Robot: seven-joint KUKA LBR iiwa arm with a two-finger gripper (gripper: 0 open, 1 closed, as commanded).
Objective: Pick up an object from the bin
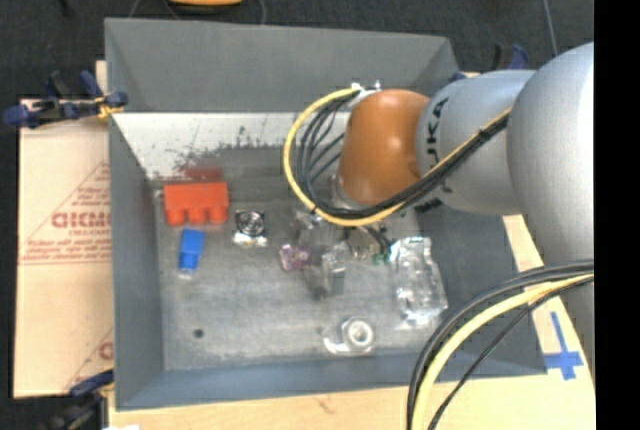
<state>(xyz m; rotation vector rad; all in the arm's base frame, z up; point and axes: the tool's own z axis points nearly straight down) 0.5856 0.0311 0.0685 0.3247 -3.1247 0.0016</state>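
Purple piece (294,258) touches claw (328,274), its right edge hidden.

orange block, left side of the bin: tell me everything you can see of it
The orange-red block looks like a matte plastic building brick, rectangular and opaque. Its near edge looks scalloped, possibly studs. It lies flat on the floor of the bin, in the left rear part, close to the back wall. A small blue block lies just in front of it and a shiny metal piece to its right, both apart from it. Nothing appears to touch it. The gripper is well off to its right.
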